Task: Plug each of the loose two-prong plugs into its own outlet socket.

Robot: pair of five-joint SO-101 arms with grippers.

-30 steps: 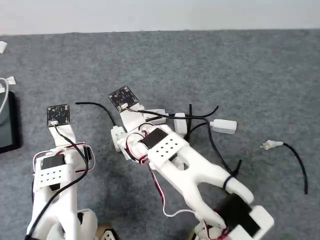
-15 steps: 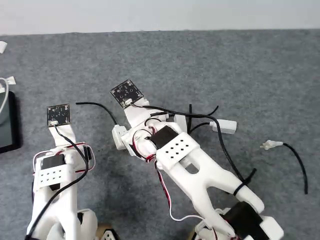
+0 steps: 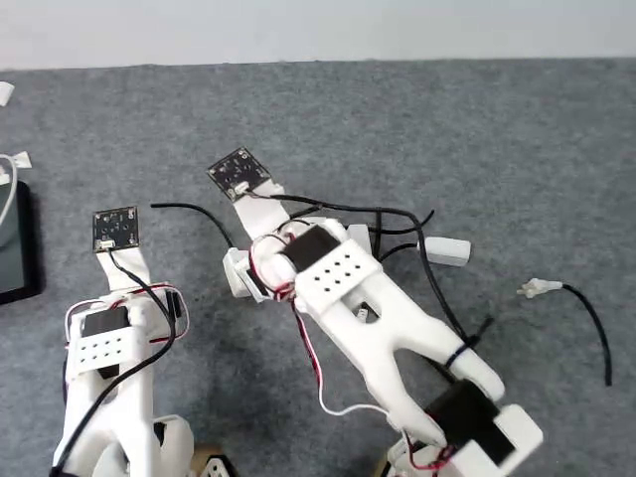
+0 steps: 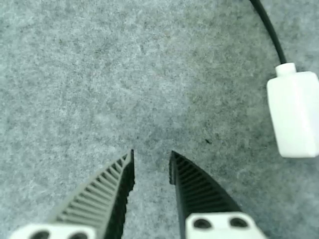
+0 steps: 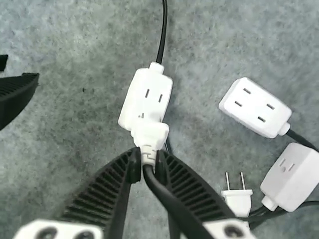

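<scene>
Right end effector (image 5: pixel 147 153): clenched on a white plug (image 5: pixel 149 133), one ribbed finger on each side of the plug's neck, with its black cord (image 5: pixel 162 191) running back between the fingers. The plug's front is over the near end of the slotted top face of an outlet socket (image 5: pixel 148 97) lying flat on the grey counter (image 3: pixel 497 129). The prongs are hidden, so seating depth cannot be told. That socket's own cord (image 5: pixel 162 30) leads off from its far end.

Left end effector (image 4: pixel 151 157): released, narrow gap between the fingers, nothing in it, tips low over bare counter. A white socket body (image 4: pixel 294 114) with a black lead (image 4: pixel 269 30) lies near, apart from the fingers.

Other items, right wrist view:
- second socket (image 5: pixel 255 107), slots up
- third socket (image 5: pixel 291 177) just beside it
- loose two-prong plug (image 5: pixel 235 191), prongs bare, close to the third socket

High view: another loose plug (image 3: pixel 537 288) on its cord, well apart from the socket cluster.
</scene>
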